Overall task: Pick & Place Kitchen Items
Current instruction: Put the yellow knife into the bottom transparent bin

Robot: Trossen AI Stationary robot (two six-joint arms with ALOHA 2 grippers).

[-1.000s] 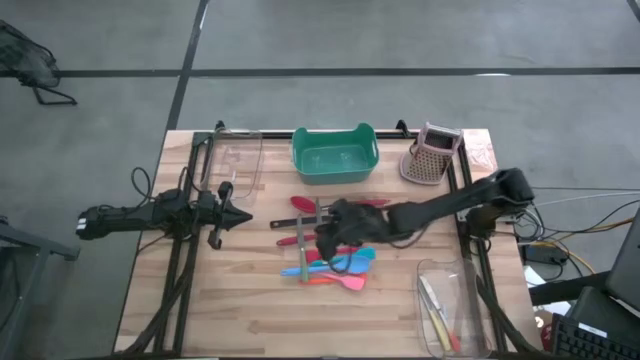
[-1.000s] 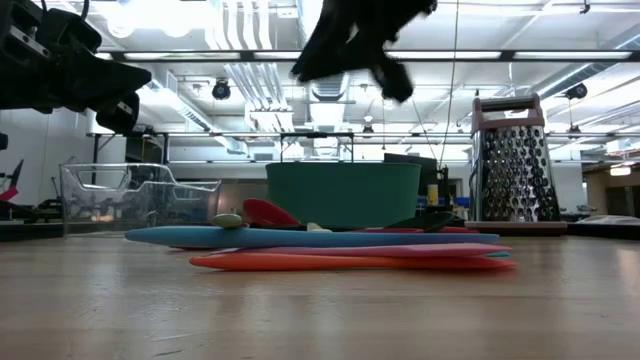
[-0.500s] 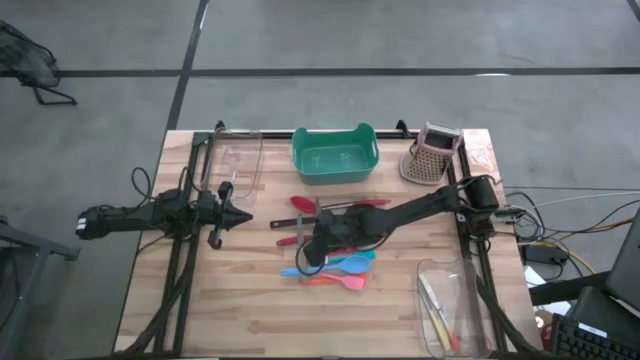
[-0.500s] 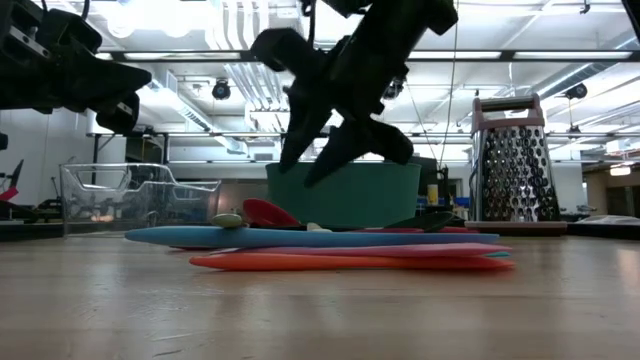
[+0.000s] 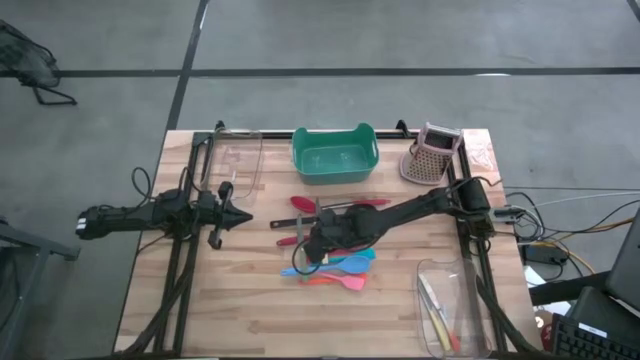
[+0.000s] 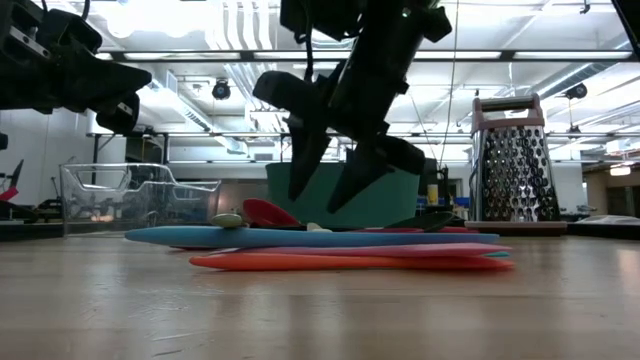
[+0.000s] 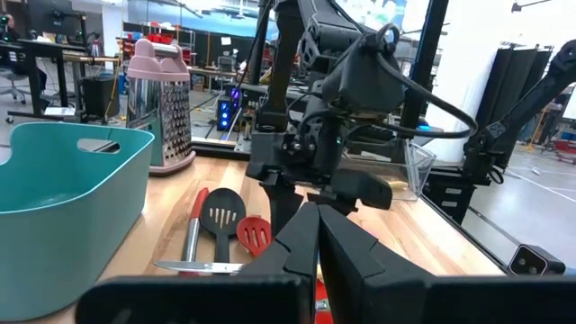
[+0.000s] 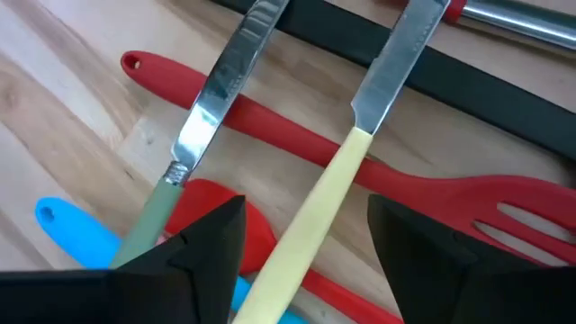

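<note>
A pile of kitchen items [image 5: 338,264] lies flat on the wooden table's middle: blue [image 6: 300,237], pink and orange [image 6: 350,262] spatulas, red and black pieces. My right gripper [image 6: 322,192] hangs open just above the pile, pointing down. In the right wrist view its fingers stand on either side of a yellow-handled knife [image 8: 306,225], beside a green-handled knife [image 8: 148,220], both lying across a red slotted turner [image 8: 297,139]. My left gripper [image 5: 236,218] waits shut at the table's left, holding nothing.
A teal tub [image 5: 334,153] stands at the far middle and a pinkish-topped grater [image 5: 432,155] at the far right. A clear bin [image 5: 236,160] sits at the far left. Another clear bin [image 5: 445,305] at the near right holds a few utensils.
My right gripper has come down toward the pile and a little toward the table's left edge, and its fingers have opened wide. The utensils have stayed where they were.
</note>
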